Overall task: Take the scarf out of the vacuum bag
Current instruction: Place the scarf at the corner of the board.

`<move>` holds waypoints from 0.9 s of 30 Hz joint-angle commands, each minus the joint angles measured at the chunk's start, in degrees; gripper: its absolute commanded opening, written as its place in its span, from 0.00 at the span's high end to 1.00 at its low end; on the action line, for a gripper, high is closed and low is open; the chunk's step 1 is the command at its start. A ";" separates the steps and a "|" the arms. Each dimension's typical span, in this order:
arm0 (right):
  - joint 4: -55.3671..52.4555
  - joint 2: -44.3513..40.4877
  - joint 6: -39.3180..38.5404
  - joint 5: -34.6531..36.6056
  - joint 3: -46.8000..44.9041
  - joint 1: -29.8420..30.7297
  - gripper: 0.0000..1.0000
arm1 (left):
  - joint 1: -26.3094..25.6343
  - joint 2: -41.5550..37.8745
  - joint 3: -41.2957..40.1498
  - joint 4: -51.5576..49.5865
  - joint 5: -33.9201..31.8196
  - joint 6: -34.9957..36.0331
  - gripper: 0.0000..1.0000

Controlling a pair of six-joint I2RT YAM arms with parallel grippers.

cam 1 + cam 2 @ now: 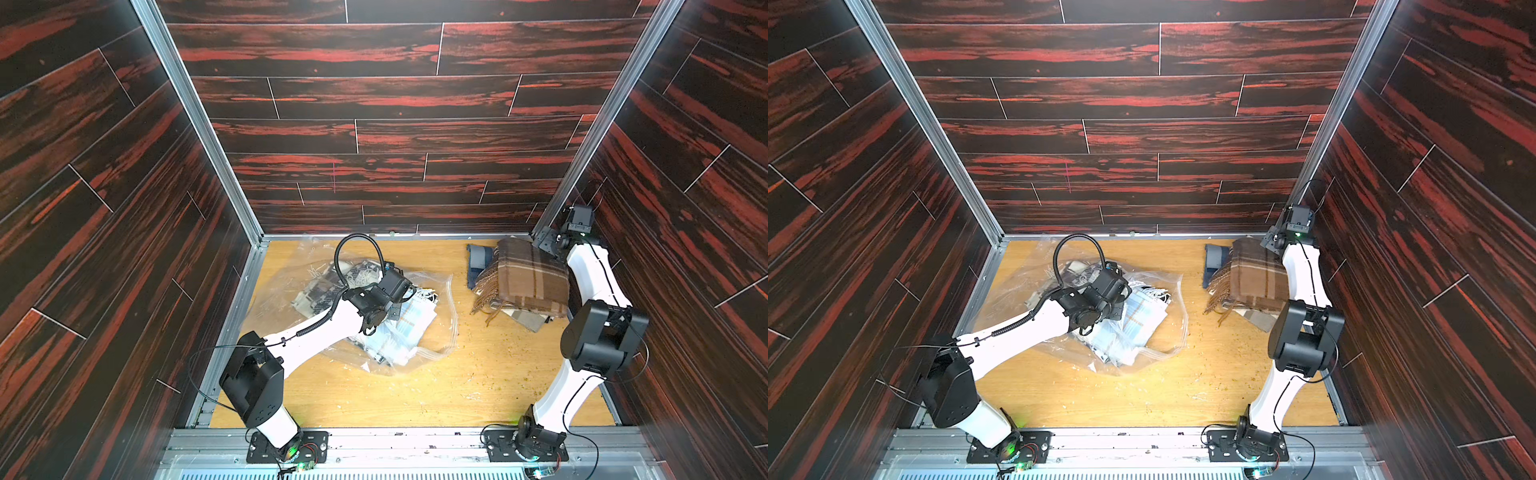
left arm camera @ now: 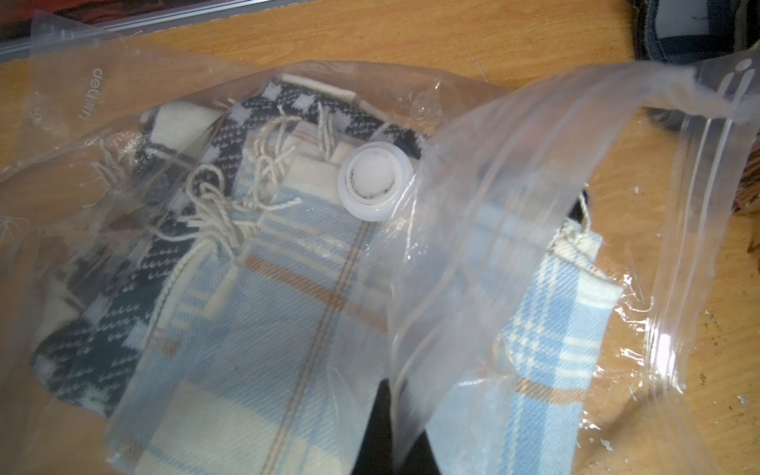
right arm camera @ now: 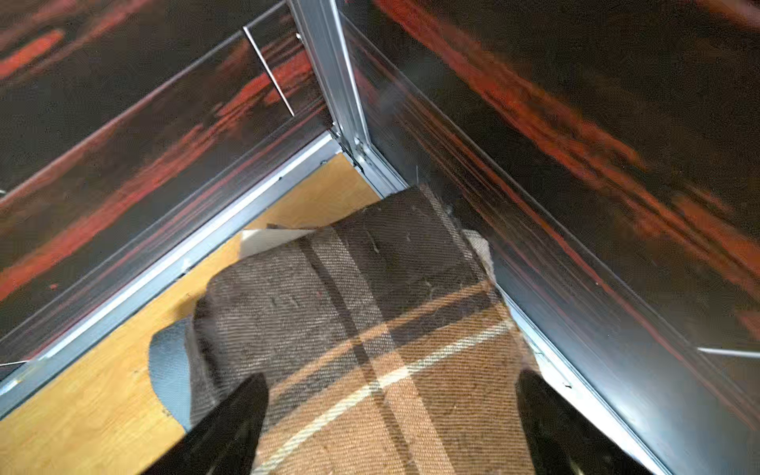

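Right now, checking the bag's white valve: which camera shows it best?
The left wrist view: the valve sits central and sharp on the vacuum bag, over a blue plaid scarf. In both top views the left arm hides it; the right wrist view shows a brown scarf, no bag.

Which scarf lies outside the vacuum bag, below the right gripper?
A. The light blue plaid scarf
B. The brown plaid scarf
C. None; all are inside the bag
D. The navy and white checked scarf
B: the brown plaid scarf lies by the far corner, apart from the vacuum bag, under the open right gripper. The light blue plaid scarf and the navy checked scarf show through the bag's plastic.
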 commanded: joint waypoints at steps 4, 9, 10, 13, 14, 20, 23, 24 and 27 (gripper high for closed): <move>2.79 -5.49 0.72 -6.08 -4.80 0.16 0.03 | 0.39 -2.95 -2.44 -0.38 2.33 0.79 1.00; 5.51 -11.52 0.86 -12.70 -12.02 1.84 0.03 | 0.23 -5.30 -4.89 0.61 2.46 2.13 1.00; 6.14 -12.98 1.08 -13.71 -13.76 2.48 0.03 | 0.22 -5.95 -5.58 0.95 2.51 2.45 1.00; 7.33 -16.75 2.43 -17.03 -18.85 4.94 0.03 | 0.13 -7.60 -6.92 1.72 2.93 3.52 1.00; 7.66 -18.01 2.90 -18.70 -20.70 6.17 0.03 | 0.08 -7.97 -7.27 1.96 3.26 3.89 1.00; 11.34 -26.11 5.89 -22.61 -33.11 12.56 0.03 | -0.68 -9.37 -8.65 2.91 4.76 6.12 1.00; 13.76 -29.61 6.69 -29.94 -38.49 13.29 0.03 | -1.56 -9.81 -9.02 2.73 3.75 7.21 1.00; 14.19 -30.95 6.62 -31.79 -40.10 13.48 0.03 | -1.87 -9.84 -8.93 2.38 3.69 7.38 1.00; 16.84 -35.09 7.44 -38.44 -44.95 14.45 0.03 | -2.66 -10.58 -9.56 1.92 3.43 7.60 1.00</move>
